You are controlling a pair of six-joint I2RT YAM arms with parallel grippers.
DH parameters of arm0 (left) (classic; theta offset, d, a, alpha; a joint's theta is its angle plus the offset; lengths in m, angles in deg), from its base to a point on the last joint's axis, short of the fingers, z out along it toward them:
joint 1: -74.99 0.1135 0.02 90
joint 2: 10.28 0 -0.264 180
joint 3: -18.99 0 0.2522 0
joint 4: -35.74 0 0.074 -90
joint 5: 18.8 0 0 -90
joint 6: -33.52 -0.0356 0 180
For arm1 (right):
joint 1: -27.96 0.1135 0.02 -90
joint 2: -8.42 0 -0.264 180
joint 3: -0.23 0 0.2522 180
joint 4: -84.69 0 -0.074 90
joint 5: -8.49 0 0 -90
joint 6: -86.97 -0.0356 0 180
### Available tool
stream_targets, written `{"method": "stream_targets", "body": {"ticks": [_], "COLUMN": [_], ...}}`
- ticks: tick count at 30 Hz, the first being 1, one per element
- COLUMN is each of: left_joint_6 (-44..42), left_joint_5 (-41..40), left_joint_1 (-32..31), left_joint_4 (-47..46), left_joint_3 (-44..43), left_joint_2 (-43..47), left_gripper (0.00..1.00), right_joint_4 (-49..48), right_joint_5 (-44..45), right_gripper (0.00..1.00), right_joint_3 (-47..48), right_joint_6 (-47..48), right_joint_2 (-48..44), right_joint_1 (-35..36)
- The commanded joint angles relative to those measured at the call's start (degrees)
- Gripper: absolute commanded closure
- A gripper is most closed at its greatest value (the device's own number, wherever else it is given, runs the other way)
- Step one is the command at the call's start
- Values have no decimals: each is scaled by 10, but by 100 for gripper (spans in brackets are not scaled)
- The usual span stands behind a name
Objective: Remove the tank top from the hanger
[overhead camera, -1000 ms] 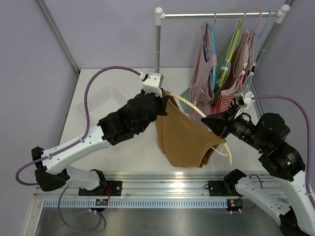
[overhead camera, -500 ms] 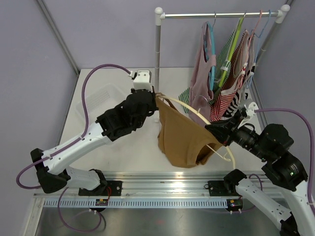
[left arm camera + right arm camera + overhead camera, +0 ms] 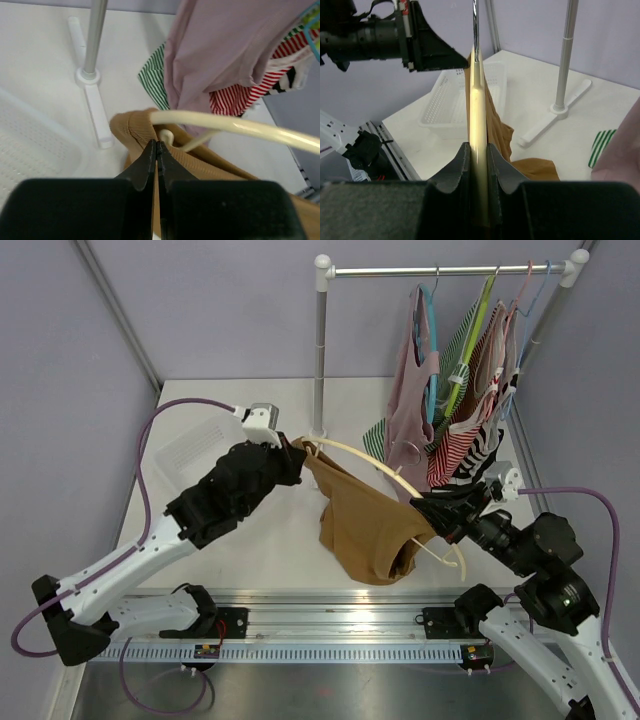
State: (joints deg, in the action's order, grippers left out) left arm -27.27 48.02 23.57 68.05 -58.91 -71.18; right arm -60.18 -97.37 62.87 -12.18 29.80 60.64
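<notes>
A brown tank top (image 3: pixel 365 525) hangs from a cream hanger (image 3: pixel 372 462) held in the air over the table. My left gripper (image 3: pixel 293 455) is shut on the tank top's strap at the hanger's left end; the wrist view shows the ribbed strap (image 3: pixel 132 127) pinched at the gripper (image 3: pixel 156 145), beside the cream hanger (image 3: pixel 240 127). My right gripper (image 3: pixel 432 512) is shut on the hanger's right arm; the right wrist view shows the cream hanger (image 3: pixel 477 115) clamped at the gripper (image 3: pixel 477 150), with brown cloth (image 3: pixel 500 132) beyond it.
A clothes rail (image 3: pixel 450 270) on a white post (image 3: pixel 320 350) stands at the back with several garments on hangers: a pink top (image 3: pixel 410 400) and striped tops (image 3: pixel 470 425). A clear plastic basket (image 3: pixel 190 445) sits at the table's left.
My left gripper has pulled the strap leftward and forward, stretching the tank top along the hanger. My right gripper with the hanger has dropped slightly toward the front.
</notes>
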Motion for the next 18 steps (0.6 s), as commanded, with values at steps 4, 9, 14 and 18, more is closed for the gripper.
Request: {"method": "stream_targets", "body": {"ticks": [4,9,14,18], "left_joint_6": [-27,28,41,27], "left_joint_5": [139,-2,-172,-210], "left_joint_1": [-42,-48,-47,-23], "left_joint_4": [-155,-102,24,49], "left_joint_3": [79,103,68,33], "left_joint_2": [82,115,124,112], "left_gripper": [100,100,100,100], "right_joint_4": [-325,-376,-323,-187], "right_joint_5": [14,55,58,-10], "right_gripper": [100,100,100,100], "right_joint_3": [-30,-27,-24,3], "right_joint_6": [-45,-34,-3,46], "right_joint_2": [45,61,38,25], "right_joint_1": [3,3,3,3]}}
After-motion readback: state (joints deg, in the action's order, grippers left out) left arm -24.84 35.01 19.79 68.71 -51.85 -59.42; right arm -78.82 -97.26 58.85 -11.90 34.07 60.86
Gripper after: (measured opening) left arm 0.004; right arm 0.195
